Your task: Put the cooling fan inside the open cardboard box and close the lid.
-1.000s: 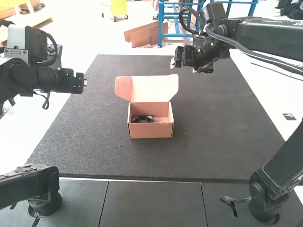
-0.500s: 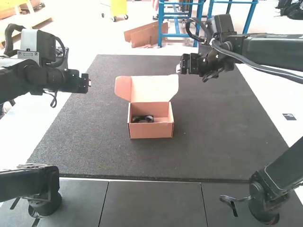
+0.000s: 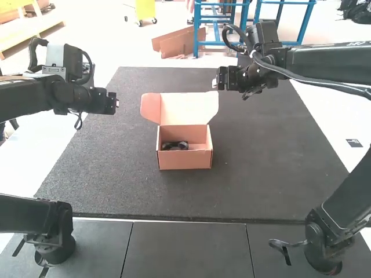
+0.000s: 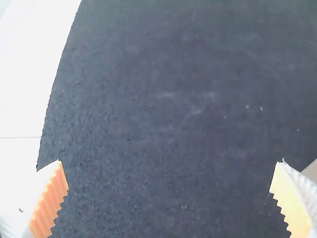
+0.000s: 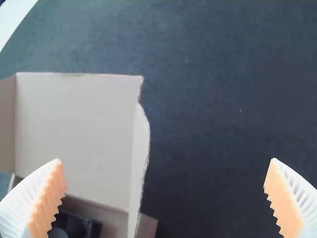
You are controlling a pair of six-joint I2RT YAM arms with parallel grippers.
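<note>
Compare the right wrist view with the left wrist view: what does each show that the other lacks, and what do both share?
Right wrist: the box's raised lid, with the dark fan inside. Left wrist: a faint line across the white table. Shared: the black mat, a strip of table, and each arm's own jaws wide open.

A small tan cardboard box [image 3: 184,156] sits square near the middle of the black mat [image 3: 272,162], open at the top. Its lid [image 3: 186,108] stands raised from the back wall, pale inner face toward me, with a side flap [image 3: 149,108] angled forward at its left edge. Down inside lies the cooling fan [image 3: 174,145], a flat black thing on the bottom, toward the box's left half.
</note>
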